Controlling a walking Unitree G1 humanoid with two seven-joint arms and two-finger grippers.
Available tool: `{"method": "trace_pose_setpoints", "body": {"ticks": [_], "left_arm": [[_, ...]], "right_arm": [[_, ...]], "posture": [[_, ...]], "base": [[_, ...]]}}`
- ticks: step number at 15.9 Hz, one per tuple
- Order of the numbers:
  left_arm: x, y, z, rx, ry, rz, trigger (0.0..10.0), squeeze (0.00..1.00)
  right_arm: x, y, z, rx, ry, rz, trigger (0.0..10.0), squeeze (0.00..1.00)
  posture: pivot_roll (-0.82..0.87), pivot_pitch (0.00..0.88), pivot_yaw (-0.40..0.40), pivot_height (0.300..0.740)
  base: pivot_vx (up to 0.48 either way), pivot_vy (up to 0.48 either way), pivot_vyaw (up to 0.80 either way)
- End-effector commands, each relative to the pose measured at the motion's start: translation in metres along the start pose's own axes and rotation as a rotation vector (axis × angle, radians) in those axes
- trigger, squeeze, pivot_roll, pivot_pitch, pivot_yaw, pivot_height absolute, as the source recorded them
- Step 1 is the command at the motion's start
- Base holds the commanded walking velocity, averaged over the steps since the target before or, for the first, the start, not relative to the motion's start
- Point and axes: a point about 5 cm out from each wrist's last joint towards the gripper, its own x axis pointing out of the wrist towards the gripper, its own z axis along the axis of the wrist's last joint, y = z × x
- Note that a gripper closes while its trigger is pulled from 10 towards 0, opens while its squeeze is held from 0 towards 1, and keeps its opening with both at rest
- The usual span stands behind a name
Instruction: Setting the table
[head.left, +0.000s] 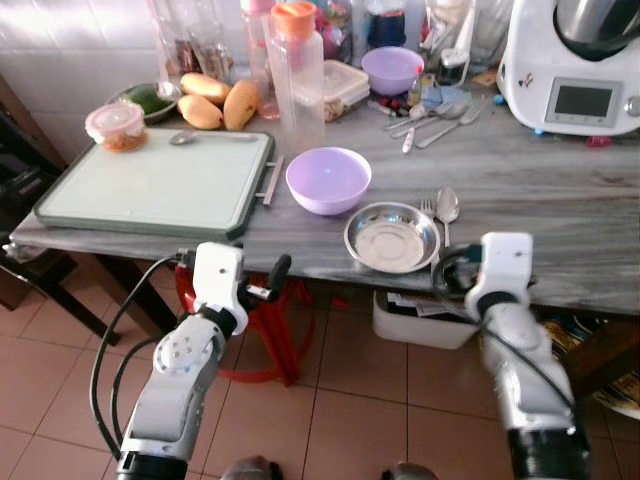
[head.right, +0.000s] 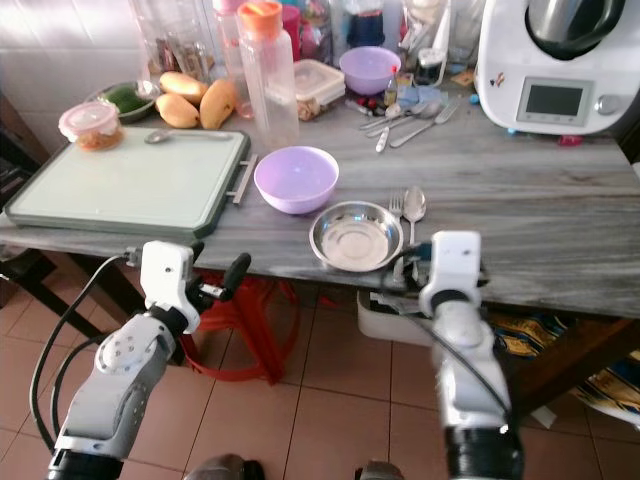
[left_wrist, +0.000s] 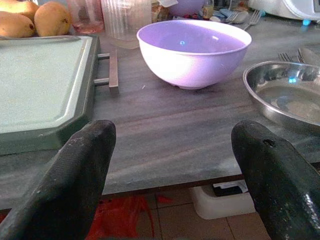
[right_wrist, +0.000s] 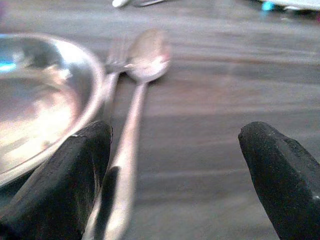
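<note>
A steel plate (head.left: 392, 237) sits near the front edge of the grey table (head.left: 540, 200). A spoon (head.left: 447, 207) and a fork (head.left: 430, 208) lie side by side just right of it. Behind the plate stands a light purple bowl (head.left: 328, 180). My right gripper (right_wrist: 175, 170) is open at the table edge, low over the spoon (right_wrist: 142, 70) handle, with the plate's rim (right_wrist: 40, 100) beside one finger. My left gripper (left_wrist: 172, 175) is open and empty just above the front edge, facing the purple bowl (left_wrist: 192, 50).
A green cutting board (head.left: 150, 180) covers the table's left part. Mangoes (head.left: 215, 100), a clear bottle (head.left: 298, 70), a second purple bowl (head.left: 392, 68), loose cutlery (head.left: 435, 120) and a white kitchen machine (head.left: 575, 60) line the back. A red stool (head.left: 265, 330) and white box (head.left: 420, 320) stand underneath.
</note>
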Motion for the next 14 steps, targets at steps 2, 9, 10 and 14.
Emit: {"method": "trace_pose_setpoints", "body": {"ticks": [2,9,10,14], "left_arm": [[-0.0018,0.0012,0.0040,0.009,-0.008,0.001,10.0,0.00],[-0.0026,0.0006,0.0031,0.004,-0.005,0.000,10.0,0.00],[-0.0026,0.0006,0.0031,0.004,-0.005,0.000,10.0,0.00],[-0.0026,0.0006,0.0031,0.004,-0.005,0.000,10.0,0.00]], "right_arm": [[-0.0067,0.0097,0.0027,0.000,-0.002,0.022,10.0,0.00],[-0.0107,0.0129,0.0048,0.002,0.003,0.028,10.0,0.00],[-0.0107,0.0129,0.0048,0.002,0.003,0.028,10.0,0.00],[-0.0107,0.0129,0.0048,0.002,0.003,0.028,10.0,0.00]], "posture": [[0.00,0.036,0.064,0.740],[0.00,0.039,0.062,0.740],[0.00,0.039,0.062,0.740],[0.00,0.039,0.062,0.740]], "base": [[0.000,0.000,0.00],[0.000,0.000,0.00],[0.000,0.000,0.00],[0.000,0.000,0.00]]}}
